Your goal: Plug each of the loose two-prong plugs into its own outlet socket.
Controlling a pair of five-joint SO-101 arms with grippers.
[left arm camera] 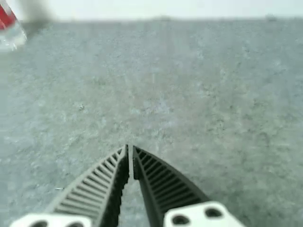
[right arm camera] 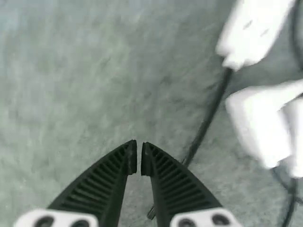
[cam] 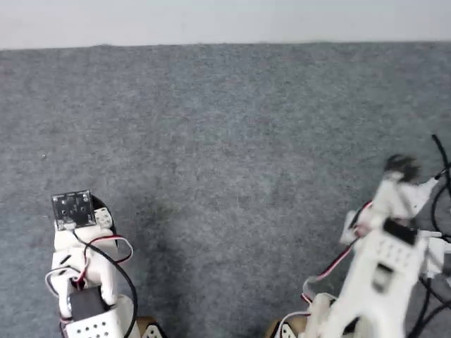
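Plug-like white body [right arm camera: 251, 28] lies on the grey carpeted surface [cam: 225, 141], off to one side of the right tool [right arm camera: 138, 147]. A black cord [right arm camera: 208, 118] leaves its narrow end and runs across the surface, passing just beside the right tool's fingers [right arm camera: 175, 184]. A second white body [right arm camera: 265, 125] lies near the first but apart from it, with the cord between it and the tool's tips. Both bodies are too blurred for us to tell plug from outlet socket.

Right tool: fingers together, only a thin slit between the ribbed pads, nothing clamped. We note it hangs over the surface, its tips apart from both white bodies.

Left tool [left arm camera: 130, 152]: fingers likewise together with a thin slit, nothing between them. It points across the grey surface toward the pale wall [left arm camera: 151, 7].

High view: the left arm [cam: 84, 282] sits folded at the near left corner, its wrist camera board [cam: 72, 209] facing up. The right arm [cam: 384, 260] stands at the near right, leaning toward the right edge. Black cables [cam: 440, 149] lie along that edge, just beside it. We take this arm for the right one because its wrist view carries the cord and white bodies. The two arms are well apart.
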